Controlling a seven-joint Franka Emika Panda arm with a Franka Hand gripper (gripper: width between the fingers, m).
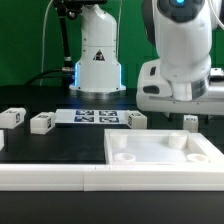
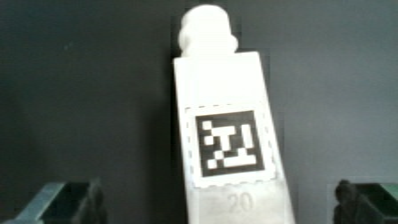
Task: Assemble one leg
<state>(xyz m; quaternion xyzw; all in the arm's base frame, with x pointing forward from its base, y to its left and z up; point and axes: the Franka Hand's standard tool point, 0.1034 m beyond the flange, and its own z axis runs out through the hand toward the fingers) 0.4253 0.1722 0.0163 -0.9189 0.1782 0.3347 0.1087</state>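
**Leg not yet gripped, nothing mounted**

Exterior view: my gripper [image 1: 190, 121] hangs low toward the far edge of the counter [image 1: 60, 145], behind the tabletop [image 1: 160, 150]. The tabletop lies by the front edge, on the exterior view's right, and its sockets [image 1: 125, 157] look empty. Spare legs [image 1: 40, 122] lie loose along the far edge. The one under me is the one farthest right, just behind the tabletop.

Wrist view: the leg [image 2: 228, 120] lies flat on the counter between my fingers [image 2: 63, 200], which stand wide apart and do not touch it. I judge that gripping, carrying and fitting it into a socket are all left.
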